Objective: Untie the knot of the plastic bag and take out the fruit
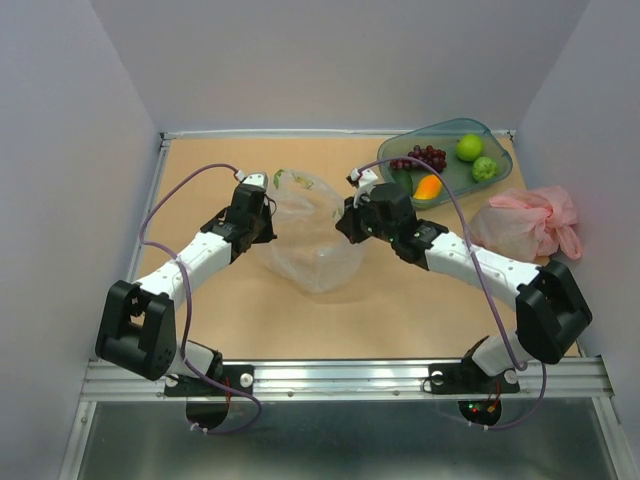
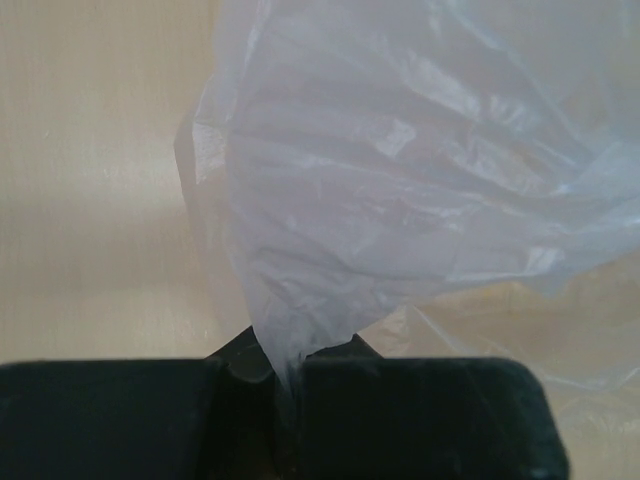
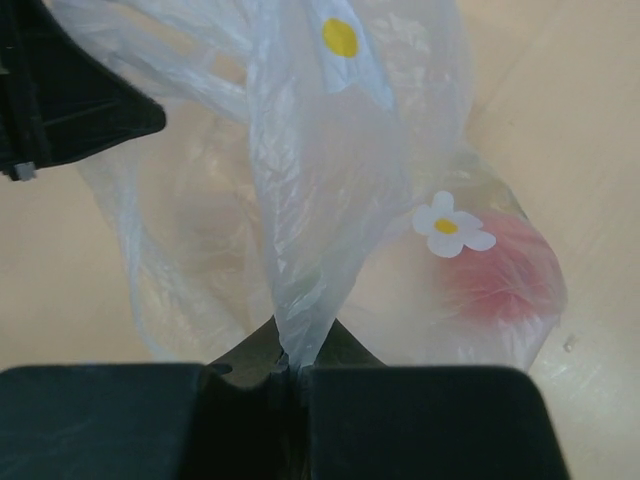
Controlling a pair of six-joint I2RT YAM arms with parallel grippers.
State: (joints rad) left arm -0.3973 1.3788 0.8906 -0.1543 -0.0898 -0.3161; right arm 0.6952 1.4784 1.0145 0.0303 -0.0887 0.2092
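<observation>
The transparent plastic bag (image 1: 310, 238) lies at the table's middle, stretched between both grippers. My left gripper (image 1: 268, 215) is shut on its left edge; in the left wrist view a twist of film (image 2: 330, 200) runs into the shut jaws (image 2: 285, 370). My right gripper (image 1: 348, 220) is shut on its right edge (image 3: 295, 360). The bag (image 3: 330, 180) has daisy prints, and a pinkish-red round fruit (image 3: 505, 265) shows inside it. A grape bunch (image 1: 425, 157), two green fruits (image 1: 469, 147) (image 1: 484, 168) and an orange-yellow mango (image 1: 428, 187) lie in the teal tray (image 1: 500, 140).
A pink plastic bag (image 1: 530, 222) lies at the right, by the right arm's forearm. The teal tray stands at the back right corner. White walls enclose the table on three sides. The left gripper's body (image 3: 60, 80) shows in the right wrist view.
</observation>
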